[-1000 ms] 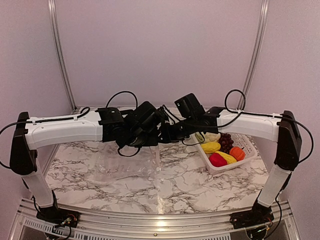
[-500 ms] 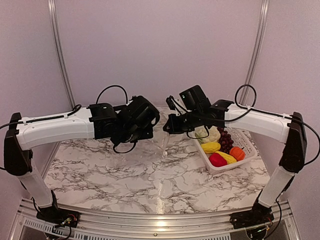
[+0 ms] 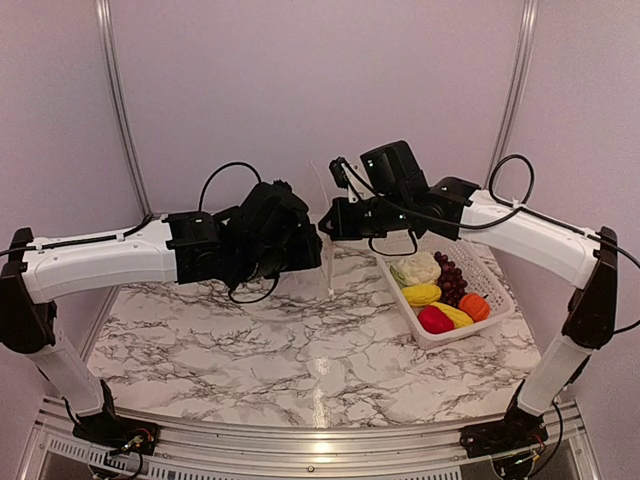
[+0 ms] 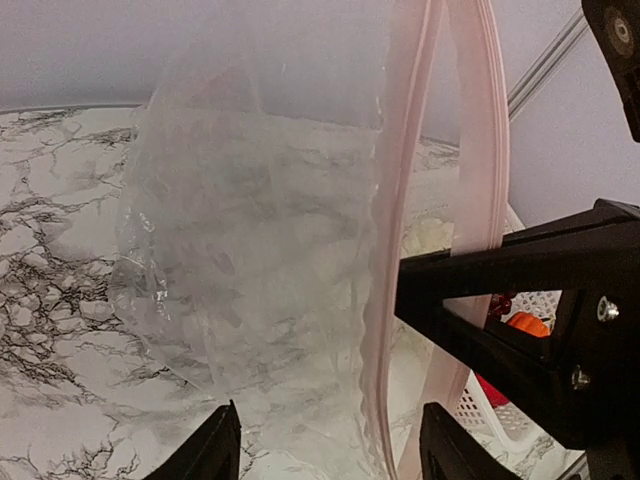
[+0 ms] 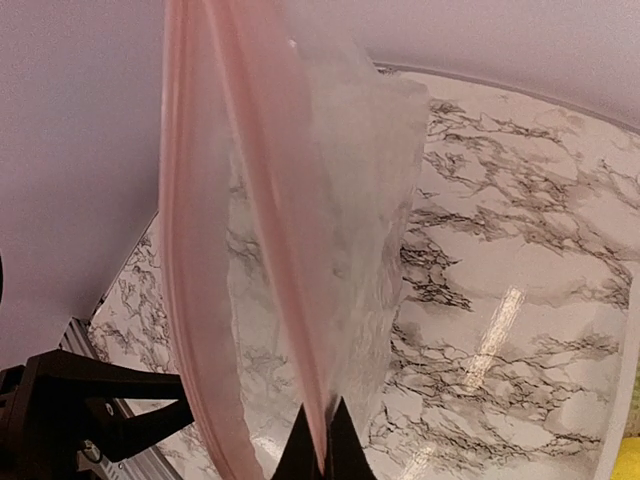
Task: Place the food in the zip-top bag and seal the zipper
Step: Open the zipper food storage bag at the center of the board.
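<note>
The clear zip-top bag (image 3: 326,262) hangs in the air between both arms, above the table. Its mouth is parted, and the pink zipper (image 5: 270,210) shows as two strips. My right gripper (image 5: 322,448) is shut on one strip and carries the bag. In front of my left gripper (image 4: 330,445), which stands open, the other zipper strip (image 4: 385,300) runs between the spread fingers, ungripped. The food lies in the white basket (image 3: 497,283): cauliflower (image 3: 415,268), grapes (image 3: 453,281), an orange fruit (image 3: 474,306), a red piece (image 3: 434,320) and two yellow pieces (image 3: 421,294).
The marble table (image 3: 250,350) lies under the raised arms. The basket sits at its right side. The right gripper's black body (image 4: 540,310) fills the right of the left wrist view, close to the left fingers. Purple walls and metal posts (image 3: 115,100) ring the table.
Both arms have risen, lifting the bag off the table. The right gripper has shut on the zipper strip. The left gripper has opened and let go of the bag.
</note>
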You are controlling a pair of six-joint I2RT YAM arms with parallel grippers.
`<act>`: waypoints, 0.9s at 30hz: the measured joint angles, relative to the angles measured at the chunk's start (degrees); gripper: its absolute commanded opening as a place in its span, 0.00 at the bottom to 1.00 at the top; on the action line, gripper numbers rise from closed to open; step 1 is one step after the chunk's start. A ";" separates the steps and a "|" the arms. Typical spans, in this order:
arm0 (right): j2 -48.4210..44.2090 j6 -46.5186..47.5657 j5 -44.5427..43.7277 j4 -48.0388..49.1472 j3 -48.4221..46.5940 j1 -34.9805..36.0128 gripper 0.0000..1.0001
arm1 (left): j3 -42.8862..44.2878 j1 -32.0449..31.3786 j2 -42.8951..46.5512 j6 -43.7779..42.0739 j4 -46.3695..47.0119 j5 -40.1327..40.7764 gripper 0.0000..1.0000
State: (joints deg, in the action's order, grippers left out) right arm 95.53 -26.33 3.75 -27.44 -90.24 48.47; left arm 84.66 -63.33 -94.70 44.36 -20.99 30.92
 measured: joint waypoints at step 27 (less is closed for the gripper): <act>1.38 -5.09 -11.34 -11.82 -3.26 -1.55 0.00 | 5.11 5.25 -1.70 3.21 -7.45 9.14 0.00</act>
State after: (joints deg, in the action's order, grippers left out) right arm 96.90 -31.42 -7.60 -39.27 -93.49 46.92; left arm 89.78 -58.08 -96.40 47.57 -28.45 40.05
